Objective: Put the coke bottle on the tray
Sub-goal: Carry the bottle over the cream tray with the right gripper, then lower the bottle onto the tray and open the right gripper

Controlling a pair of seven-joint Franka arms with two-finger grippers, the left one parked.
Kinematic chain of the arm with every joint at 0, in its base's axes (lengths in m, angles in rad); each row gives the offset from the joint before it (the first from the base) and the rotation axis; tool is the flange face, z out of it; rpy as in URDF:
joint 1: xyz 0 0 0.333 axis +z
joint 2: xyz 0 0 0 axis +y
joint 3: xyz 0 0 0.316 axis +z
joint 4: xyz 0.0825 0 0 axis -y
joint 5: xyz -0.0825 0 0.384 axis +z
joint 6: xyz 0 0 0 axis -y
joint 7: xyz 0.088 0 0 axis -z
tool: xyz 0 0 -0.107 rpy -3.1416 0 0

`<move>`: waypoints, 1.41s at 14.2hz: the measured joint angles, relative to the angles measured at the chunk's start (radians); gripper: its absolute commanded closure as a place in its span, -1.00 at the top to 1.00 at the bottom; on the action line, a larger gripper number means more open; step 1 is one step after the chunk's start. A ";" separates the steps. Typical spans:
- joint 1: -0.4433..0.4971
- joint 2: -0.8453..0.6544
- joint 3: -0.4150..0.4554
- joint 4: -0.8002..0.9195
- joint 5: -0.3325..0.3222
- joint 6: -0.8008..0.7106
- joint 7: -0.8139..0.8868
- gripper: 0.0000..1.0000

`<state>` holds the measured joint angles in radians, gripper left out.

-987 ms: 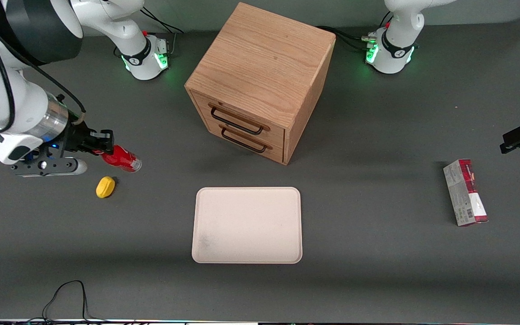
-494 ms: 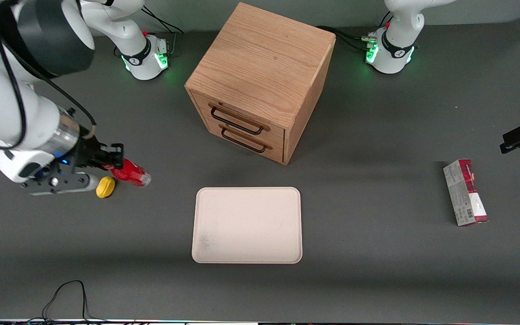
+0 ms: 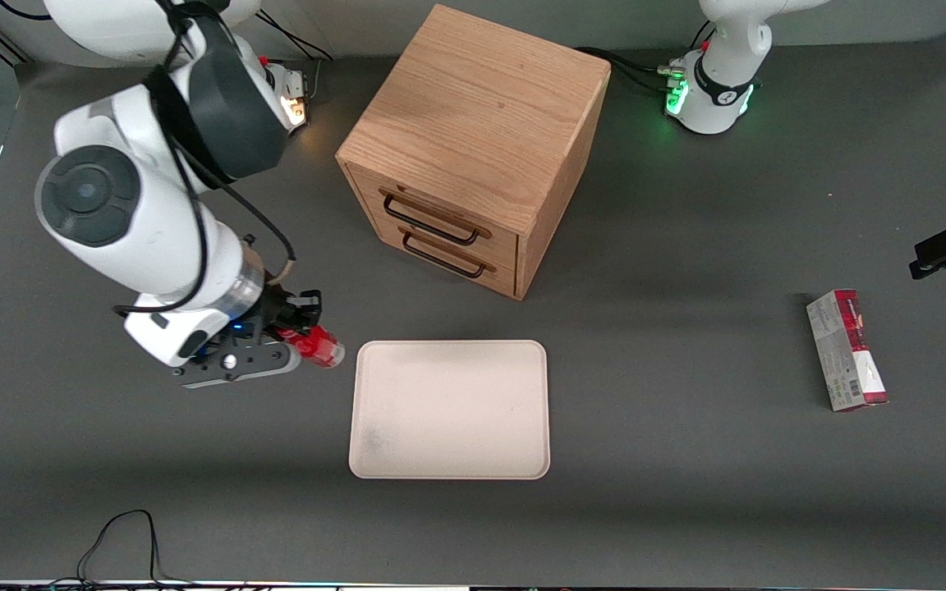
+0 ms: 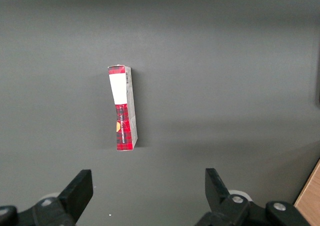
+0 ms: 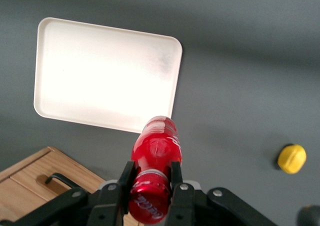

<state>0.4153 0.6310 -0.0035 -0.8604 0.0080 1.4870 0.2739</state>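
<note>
While clamped on the neck of the coke bottle (image 5: 156,158), claw (image 5: 148,178) hangs above the counter (image 3: 686,492) just beside the tray (image 3: 449,409), at the working arm's end. Bottle carried clear of the counter, base pointing toward the tray's rim, not yet over it. Pickup done; carry partly done. Left, by the look of it: cross the rim, lower, let go. Yellow lemon-like object (image 5: 291,158) lies apart, untouched.
</note>
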 measured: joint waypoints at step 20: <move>-0.011 0.327 -0.001 -0.017 -0.001 0.401 0.000 0.17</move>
<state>0.4045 0.9578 -0.0049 -0.8776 0.0073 1.8883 0.2741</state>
